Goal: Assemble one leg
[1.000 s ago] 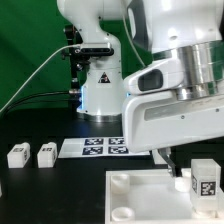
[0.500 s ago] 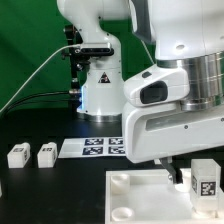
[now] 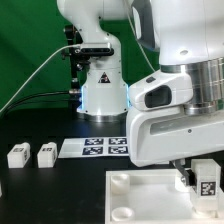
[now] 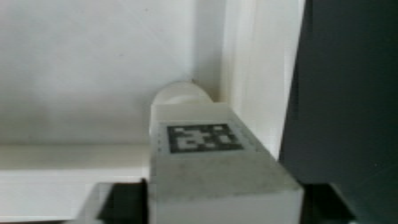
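Observation:
My gripper (image 3: 196,178) is closing on a white leg (image 3: 207,183) with a black-and-white tag on its face, which stands on the right side of the large white square panel (image 3: 140,195). In the wrist view the leg (image 4: 210,150) fills the middle, between my dark fingers (image 4: 118,204), with the white panel (image 4: 80,90) below it and the black table beyond its edge. Two more legs (image 3: 18,155) (image 3: 47,154) lie on the black table at the exterior view's left.
The marker board (image 3: 93,147) lies flat behind the panel, in front of the robot's base (image 3: 100,85). A green backdrop stands behind. The arm's large white body (image 3: 175,90) covers the exterior view's right.
The arm has moved down and slightly toward the exterior view's right, the gripper now closing on the leg. The two loose legs have not moved.

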